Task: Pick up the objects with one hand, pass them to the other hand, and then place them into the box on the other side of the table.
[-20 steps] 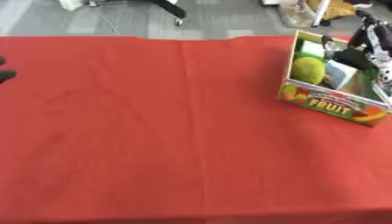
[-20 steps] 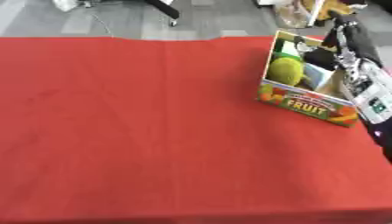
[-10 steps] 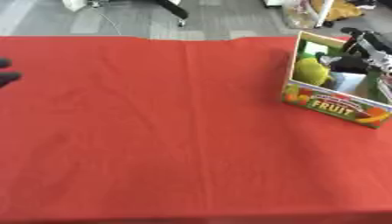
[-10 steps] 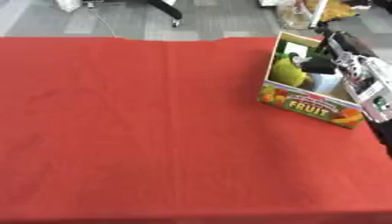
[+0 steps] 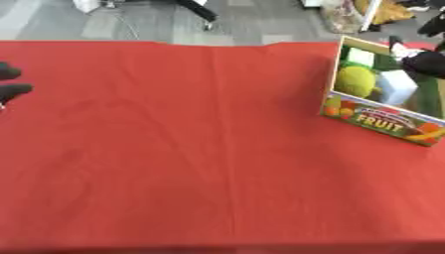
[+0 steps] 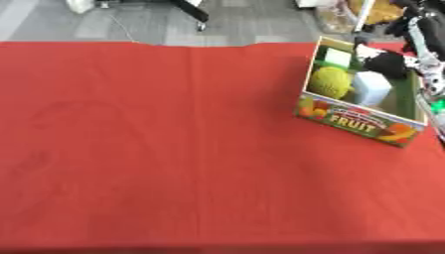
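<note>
While no loose object shows anywhere on the red tablecloth (image 5: pixel 191 149), the task reads as at or near its end: everything visible already lies inside the box (image 6: pixel 361 124).

Item 1, box. Open-topped carton, far right of the table, printed front panel with fruit pictures and the word FRUIT; green inner walls. Stands flat on the cloth, turned slightly askew.

Item 2, contents. A yellow-green rounded fruit (image 6: pixel 330 82) with a dimpled skin, at the left of the box; a pale blue-white block (image 6: pixel 370 88) just beside it on the right; a small light green block (image 6: pixel 336 57) at the far end. All three look like light toy pieces, matte.

Item 3, right hand (image 6: pixel 389 63). Black, over the far right part of the box, above the contents. Its fingers are released, and it holds nothing.

Item 4, left hand (image 5: pixel 10 82). Only dark fingertips at the left edge, mid-far, resting apart from everything; finger state cannot be told.

Item 5, cloth. Smooth red fabric with faint fold creases, covering the whole table.

Remaining, by judgement: the right hand clearing the box; nothing else visible to fetch.
</note>
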